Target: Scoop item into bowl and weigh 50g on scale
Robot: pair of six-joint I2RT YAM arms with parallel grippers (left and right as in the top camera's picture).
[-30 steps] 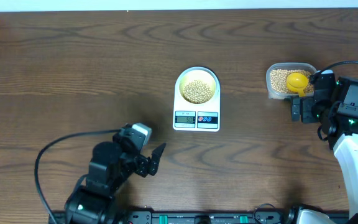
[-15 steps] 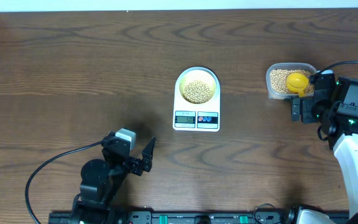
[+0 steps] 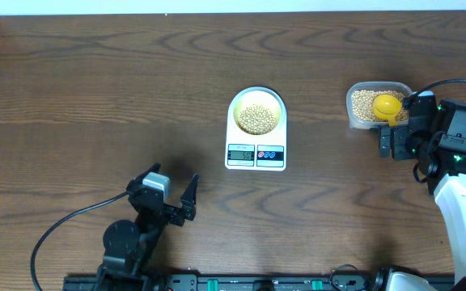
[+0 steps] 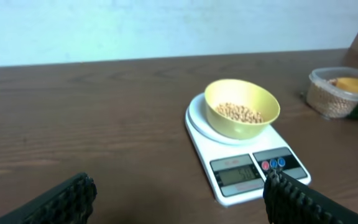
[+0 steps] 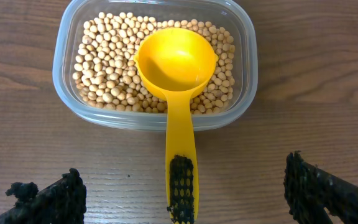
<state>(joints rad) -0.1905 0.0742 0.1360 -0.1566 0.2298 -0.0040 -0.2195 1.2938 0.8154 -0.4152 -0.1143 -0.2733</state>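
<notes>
bowl (image 3: 277, 105) on scale (image 3: 256, 155), well beyond left gripper (image 3: 174, 175)

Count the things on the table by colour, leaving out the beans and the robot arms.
Yellow: 2, the bowl and the scoop
White: 1, the scale
Clear: 1, the container
Total: 4

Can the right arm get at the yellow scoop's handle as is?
Probably yes: the open right tool straddles the handle of the yellow plastic scoop, which juts over the rim of the clear plastic container, nothing between.
</notes>
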